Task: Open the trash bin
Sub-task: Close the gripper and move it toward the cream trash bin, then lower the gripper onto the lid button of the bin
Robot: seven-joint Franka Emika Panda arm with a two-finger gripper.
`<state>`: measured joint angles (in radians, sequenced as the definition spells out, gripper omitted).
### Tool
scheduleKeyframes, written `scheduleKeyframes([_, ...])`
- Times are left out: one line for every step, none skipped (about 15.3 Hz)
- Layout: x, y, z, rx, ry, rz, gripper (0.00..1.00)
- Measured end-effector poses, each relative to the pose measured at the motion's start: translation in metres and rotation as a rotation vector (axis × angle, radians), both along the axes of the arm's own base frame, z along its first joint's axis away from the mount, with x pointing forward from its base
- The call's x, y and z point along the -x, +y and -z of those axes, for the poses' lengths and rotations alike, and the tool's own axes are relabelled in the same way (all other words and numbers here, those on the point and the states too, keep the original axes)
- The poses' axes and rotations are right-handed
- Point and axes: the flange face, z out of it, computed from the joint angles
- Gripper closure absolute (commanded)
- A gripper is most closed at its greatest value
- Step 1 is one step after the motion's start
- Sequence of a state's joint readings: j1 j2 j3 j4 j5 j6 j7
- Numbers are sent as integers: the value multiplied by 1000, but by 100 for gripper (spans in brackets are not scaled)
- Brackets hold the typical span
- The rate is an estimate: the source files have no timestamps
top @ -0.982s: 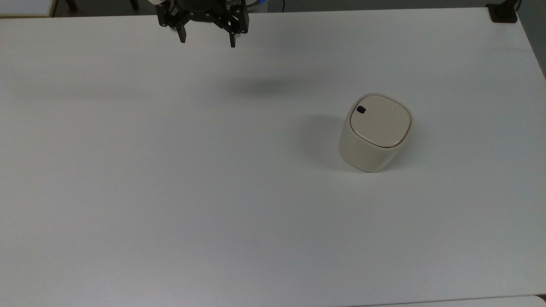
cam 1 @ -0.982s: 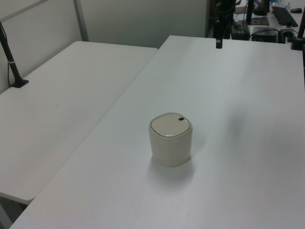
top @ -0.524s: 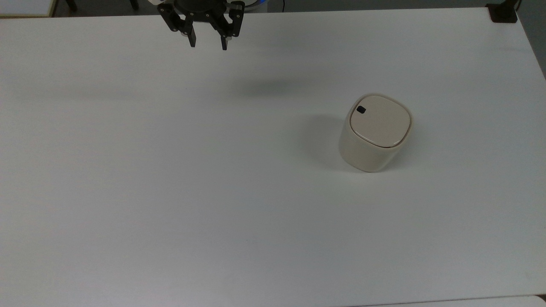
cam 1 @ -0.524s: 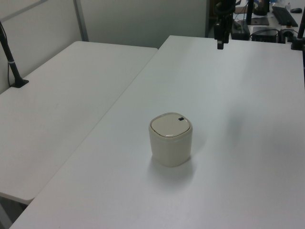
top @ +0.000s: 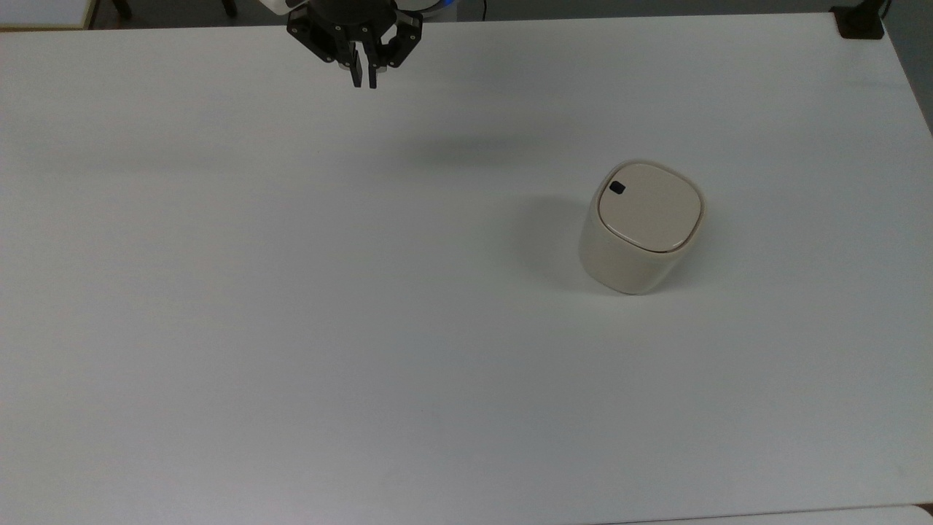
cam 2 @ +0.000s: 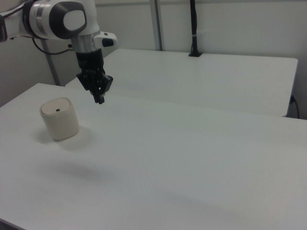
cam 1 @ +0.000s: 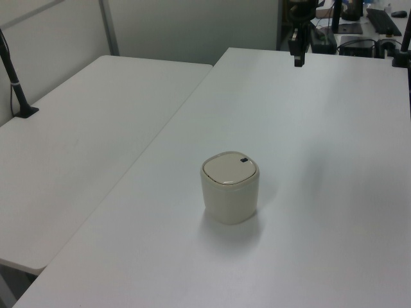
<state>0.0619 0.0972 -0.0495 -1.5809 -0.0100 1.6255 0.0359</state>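
Observation:
The trash bin [top: 641, 230] is a cream rounded-square tub standing upright on the white table, its flat lid down and a small dark button [top: 617, 188] at one corner. It also appears mid-table as the trash bin [cam 1: 230, 187] and at the right view's left as the trash bin [cam 2: 59, 119]. My gripper [top: 364, 82] hangs above the table's far edge in the top view, well to the left of the bin and apart from it, its black fingers nearly closed with nothing between them. The gripper [cam 1: 298, 62] and the gripper [cam 2: 100, 99] show the same.
The white table [top: 291, 306] spreads wide around the bin. A second white table [cam 1: 77, 141] adjoins it, with a black pole clamp [cam 1: 22, 102] on its edge. A black clamp [top: 859, 22] sits at the top view's far right corner. Desks with equipment stand behind.
The gripper's fingers have closed from wide open to nearly shut, and the gripper has shifted slightly to the top view's right. The bin has not moved.

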Motion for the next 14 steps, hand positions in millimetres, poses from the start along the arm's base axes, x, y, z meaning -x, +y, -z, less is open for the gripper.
scheduleKeyframes([-2, 1, 2, -1, -3, -25, 86])
scheduleKeyframes([-5, 4, 3, -2, -15, -58, 86])
scheduleKeyframes([-9, 10, 6, -3, -28, -103, 86])
scheduleKeyframes([-12, 20, 10, -5, -33, -167, 86])
scheduleKeyframes([-14, 31, 13, -7, -33, -253, 86])
scheduleKeyframes([-15, 43, 16, -10, -32, -352, 86])
scheduleKeyframes([-14, 54, 17, -13, -29, -445, 86])
scheduleKeyframes([-14, 65, 19, -16, -26, -523, 86])
scheduleKeyframes([-13, 76, 21, -18, -21, -587, 86])
scheduleKeyframes([-13, 87, 24, -21, -16, -647, 88])
scheduleKeyframes([-14, 98, 27, -27, -17, -703, 91])
scheduleKeyframes([-15, 111, 29, -36, -21, -753, 91])
scheduleKeyframes([-14, 125, 31, -45, -24, -792, 91])
scheduleKeyframes([-13, 140, 31, -49, -26, -823, 91])
